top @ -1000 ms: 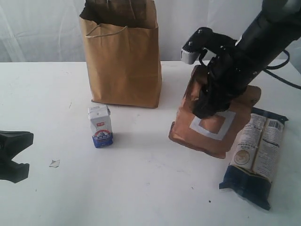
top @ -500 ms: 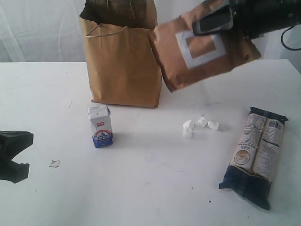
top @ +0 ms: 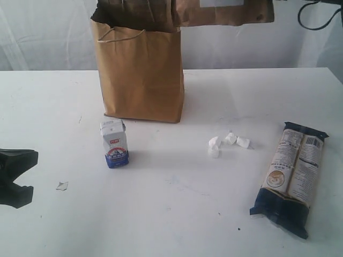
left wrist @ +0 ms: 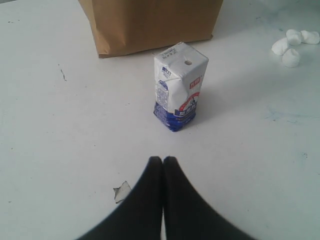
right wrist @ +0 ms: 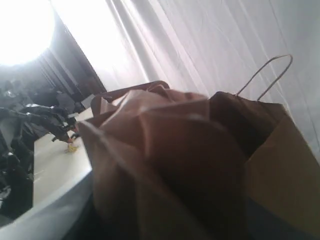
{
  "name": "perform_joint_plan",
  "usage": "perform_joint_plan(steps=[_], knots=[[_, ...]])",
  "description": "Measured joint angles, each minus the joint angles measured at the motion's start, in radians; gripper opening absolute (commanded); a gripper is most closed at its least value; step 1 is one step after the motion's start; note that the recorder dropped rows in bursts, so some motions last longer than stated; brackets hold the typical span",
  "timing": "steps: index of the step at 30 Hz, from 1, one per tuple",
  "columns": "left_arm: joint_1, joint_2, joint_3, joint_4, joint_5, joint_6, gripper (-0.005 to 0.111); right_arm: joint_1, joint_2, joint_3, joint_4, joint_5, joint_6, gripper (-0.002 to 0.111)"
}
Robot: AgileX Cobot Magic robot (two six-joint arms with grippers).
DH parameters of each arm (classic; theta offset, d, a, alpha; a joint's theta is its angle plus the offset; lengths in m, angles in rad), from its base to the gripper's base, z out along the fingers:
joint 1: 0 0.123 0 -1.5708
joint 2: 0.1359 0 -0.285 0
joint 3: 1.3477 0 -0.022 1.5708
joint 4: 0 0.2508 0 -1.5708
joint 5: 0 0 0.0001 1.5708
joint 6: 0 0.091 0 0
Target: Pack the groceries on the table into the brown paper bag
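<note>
The left end effector [left wrist: 162, 162] is closed tight and empty; the carton [left wrist: 179, 85] stands upright on the worktop [left wrist: 60, 150] just ahead of it. The right end effector, itself out of sight, seems clamped on the pouch [top: 225, 16], which hangs aloft before it, at the bag's [top: 140, 75] open top.

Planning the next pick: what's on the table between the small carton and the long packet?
In the exterior view, a little cluster of white lumps lies between the carton and the packet; otherwise bare table.
</note>
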Motion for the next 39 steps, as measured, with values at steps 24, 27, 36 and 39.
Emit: perform_joint_plan(steps=[24, 27, 36, 39], knots=[[0.0, 0.0, 0.0, 0.004, 0.0, 0.0, 0.0, 0.071, 0.092, -0.139, 0.003, -0.203, -0.289, 0.0], [0.0, 0.0, 0.0, 0.004, 0.0, 0.0, 0.0, 0.042, 0.096, -0.141, 0.004, -0.207, -0.317, 0.0], [0.0, 0.0, 0.0, 0.004, 0.002, 0.0, 0.0, 0.031, 0.14, -0.141, 0.003, -0.015, -0.366, 0.0], [0.0, 0.0, 0.0, 0.004, 0.002, 0.0, 0.0, 0.031, 0.136, -0.141, 0.003, 0.029, -0.364, 0.0]])
